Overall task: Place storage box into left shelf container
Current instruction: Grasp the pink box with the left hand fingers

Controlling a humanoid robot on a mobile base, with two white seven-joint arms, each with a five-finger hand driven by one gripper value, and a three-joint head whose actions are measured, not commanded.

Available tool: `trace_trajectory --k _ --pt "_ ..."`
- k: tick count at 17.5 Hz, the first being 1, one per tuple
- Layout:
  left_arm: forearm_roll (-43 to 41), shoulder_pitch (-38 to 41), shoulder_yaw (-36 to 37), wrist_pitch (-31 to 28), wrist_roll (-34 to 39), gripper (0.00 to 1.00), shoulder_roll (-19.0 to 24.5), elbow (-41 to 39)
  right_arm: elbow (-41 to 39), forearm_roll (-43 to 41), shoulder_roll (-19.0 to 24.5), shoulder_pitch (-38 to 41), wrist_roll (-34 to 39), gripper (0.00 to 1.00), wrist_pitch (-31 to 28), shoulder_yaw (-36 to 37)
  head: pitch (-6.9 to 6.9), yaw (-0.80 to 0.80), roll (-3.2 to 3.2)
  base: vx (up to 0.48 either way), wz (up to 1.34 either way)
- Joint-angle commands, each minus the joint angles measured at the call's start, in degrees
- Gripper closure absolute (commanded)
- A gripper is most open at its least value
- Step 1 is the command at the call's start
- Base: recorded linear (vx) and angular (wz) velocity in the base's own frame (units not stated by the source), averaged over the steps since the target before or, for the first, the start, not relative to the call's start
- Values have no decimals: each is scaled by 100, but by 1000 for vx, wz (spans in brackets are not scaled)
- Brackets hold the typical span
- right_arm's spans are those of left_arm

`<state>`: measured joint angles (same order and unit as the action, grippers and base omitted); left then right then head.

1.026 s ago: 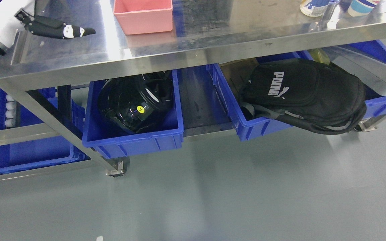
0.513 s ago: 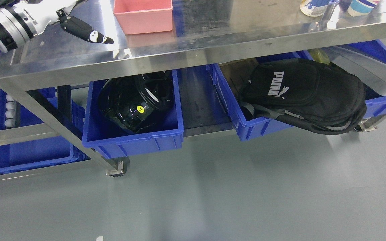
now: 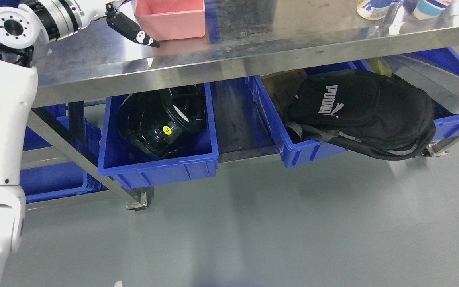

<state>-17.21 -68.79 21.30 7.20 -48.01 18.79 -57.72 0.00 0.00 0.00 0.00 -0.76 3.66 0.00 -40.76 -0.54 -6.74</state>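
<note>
A pink storage box point(image 3: 169, 20) stands on the steel table top point(image 3: 253, 48) at the upper left, cut off by the picture's top edge. My left arm comes in from the left, and my left hand point(image 3: 132, 30) is over the table just left of the box. One black finger point(image 3: 138, 36) reaches out beside the box's lower left corner; the hand holds nothing. The left blue shelf container point(image 3: 157, 165) sits under the table and holds a black helmet point(image 3: 159, 123). My right arm is out of view.
A second blue container point(image 3: 293, 153) on the lower shelf carries a black Puma backpack point(image 3: 361, 107) that hangs over its rim. Another blue bin point(image 3: 54, 183) sits at the far left behind a table leg point(image 3: 74, 155). Two cups point(image 3: 373, 8) stand at the table's top right. Grey floor lies in front.
My left arm has swung right and down across the table. The hand went from the table's far left to right beside the pink box.
</note>
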Motion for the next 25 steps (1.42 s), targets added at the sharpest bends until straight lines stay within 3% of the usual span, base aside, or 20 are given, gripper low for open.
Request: trace_trajectory --k 1,9,13,16,17,19,25 --pt "-563 -424 357 1 -33 5 -1034 1631 -100 -9 -100 -44 5 0 3 18 0 0 0 0 0" --pt "-968 -627 269 1 -41 21 -1334 2458 -100 -9 -100 -44 5 0 3 18 0 0 0 0 0" --pt "-968 -627 95 18 -50 39 -1343 2476 -100 -9 -100 -44 5 0 3 18 0 0 0 -3 39" --pt "-968 -627 -467 211 -50 63 -1466 2450 -100 -9 -100 -44 5 0 3 18 0 0 0 -8 50" --pt "-968 -635 -660 447 -50 77 -1466 2441 -100 -9 -100 -44 5 0 3 18 0 0 0 -16 55" --pt "-968 -635 -1125 764 -50 96 -1466 2441 -100 -9 -100 -44 5 0 3 18 0 0 0 -16 52" --pt "-933 -723 -2251 1406 -6 100 -1466 2301 -100 -9 -100 -44 -3 0 3 18 0 0 0 -4 32"
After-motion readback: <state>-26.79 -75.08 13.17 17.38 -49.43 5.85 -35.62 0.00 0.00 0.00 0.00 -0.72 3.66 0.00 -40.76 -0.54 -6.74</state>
